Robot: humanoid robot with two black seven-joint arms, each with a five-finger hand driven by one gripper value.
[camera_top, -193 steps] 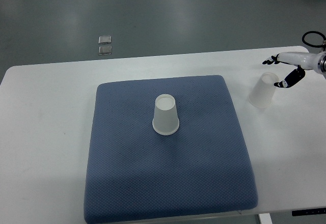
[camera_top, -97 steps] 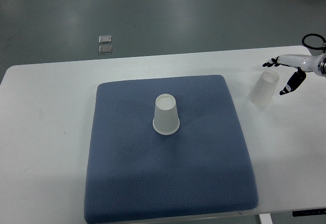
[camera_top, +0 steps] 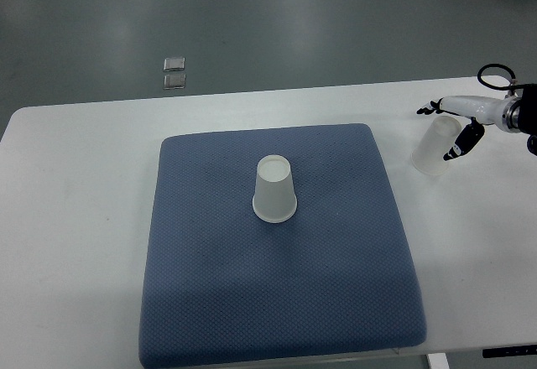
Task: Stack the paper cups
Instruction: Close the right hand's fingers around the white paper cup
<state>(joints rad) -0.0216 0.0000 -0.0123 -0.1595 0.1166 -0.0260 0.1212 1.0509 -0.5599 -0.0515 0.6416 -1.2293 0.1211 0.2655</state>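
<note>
Top view: a white bench (camera_top: pixel 75 218) carries a blue-grey textured pad (camera_top: pixel 277 302) that fills most of its middle. An upside-down translucent paper cup (camera_top: pixel 273 189) stands upright on the pad, a little toward 12 o'clock from the pad's centre, its wide rim down on the fabric.

A second paper cup (camera_top: pixel 435 144), also upside down, stands on the bare bench off the pad's 2 o'clock corner, near the bench's far edge and well apart from the first cup.

The right robot hand (camera_top: pixel 450 130) reaches in from the picture's right edge on a white forearm and brackets this second cup's upper part: one dark-tipped finger (camera_top: pixel 428 107) stretches past the cup's 12 o'clock side, another (camera_top: pixel 463 142) hangs at its 3 o'clock side. The fingers are spread wide around the cup; whether they touch it cannot be told.

On the grey floor beyond the bench, at about 11 o'clock from the pad, lie two small clear square pieces (camera_top: pixel 174 72), one just beside the other.
</note>
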